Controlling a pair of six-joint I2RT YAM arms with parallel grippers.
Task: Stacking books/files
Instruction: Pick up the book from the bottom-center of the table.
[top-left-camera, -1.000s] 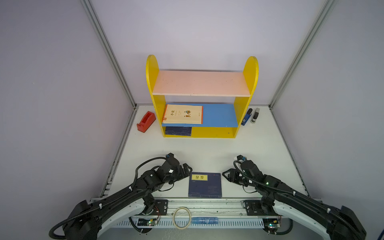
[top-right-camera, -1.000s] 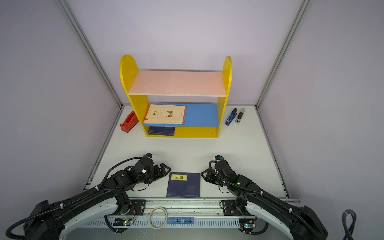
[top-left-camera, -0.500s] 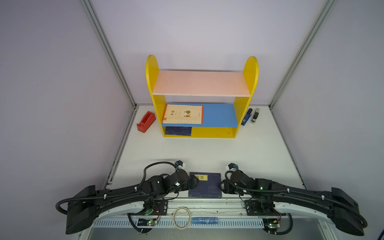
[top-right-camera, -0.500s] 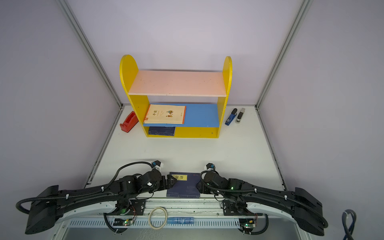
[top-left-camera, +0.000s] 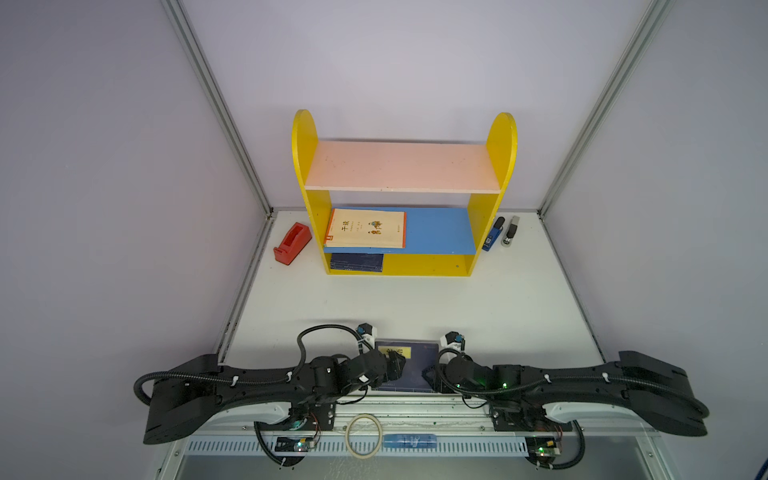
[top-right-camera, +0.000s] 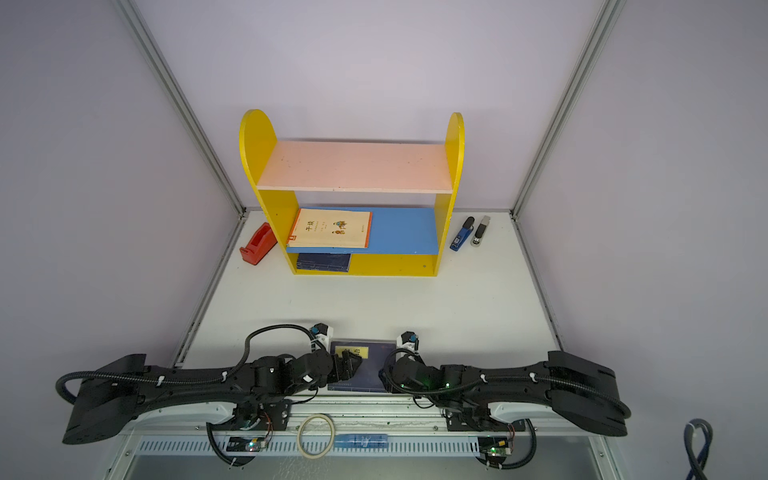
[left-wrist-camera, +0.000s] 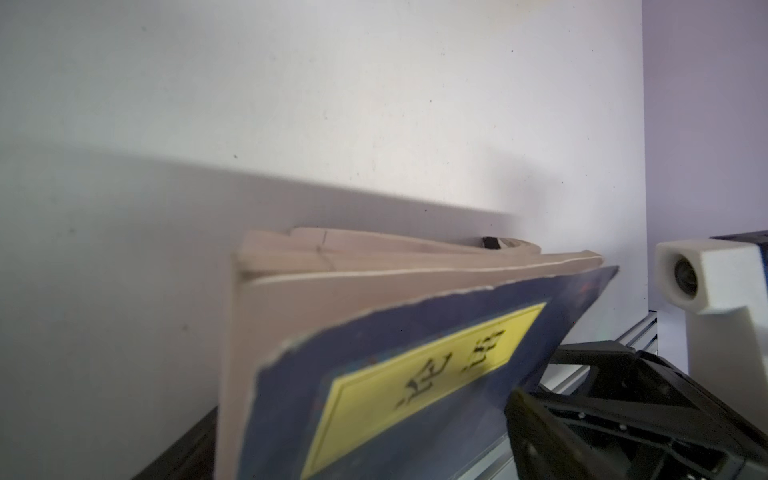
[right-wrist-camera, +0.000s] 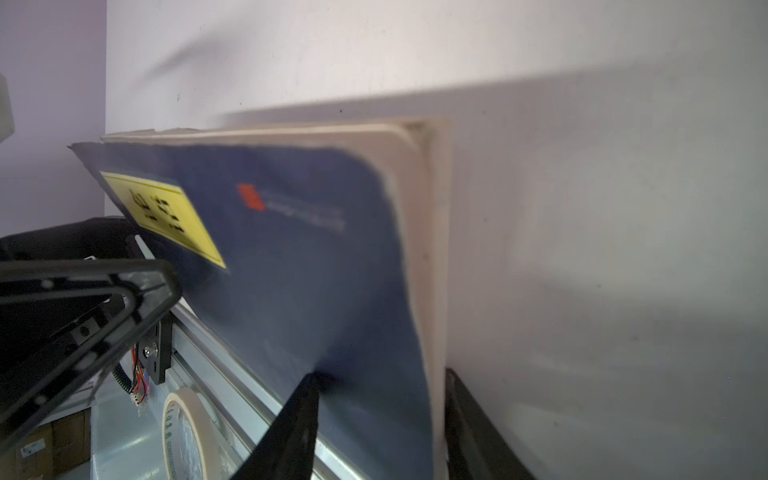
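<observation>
A navy book with a yellow title label (top-left-camera: 413, 370) (top-right-camera: 370, 370) lies at the table's front edge between both arms. My left gripper (top-left-camera: 395, 368) sits at its left edge with jaws wide open around the label corner. One finger (left-wrist-camera: 183, 449) shows under the cover (left-wrist-camera: 374, 353). My right gripper (right-wrist-camera: 382, 376) is closing on the book's right edge, one finger denting the navy cover (right-wrist-camera: 299, 270) and the other beneath the cream pages. The pages fan apart. A cream book (top-left-camera: 365, 228) lies on the blue shelf board, with navy books (top-left-camera: 356, 262) below it.
The yellow shelf unit (top-left-camera: 307, 166) stands at the back middle. A red tape dispenser (top-left-camera: 291, 245) sits to its left; a blue stapler (top-left-camera: 492, 236) and a grey one (top-left-camera: 510, 232) to its right. A tape roll (top-left-camera: 365, 432) lies on the front rail.
Both arms have dropped low and reached inward, from beside the navy book onto its left and right edges. The right jaws have narrowed a little onto the book.
</observation>
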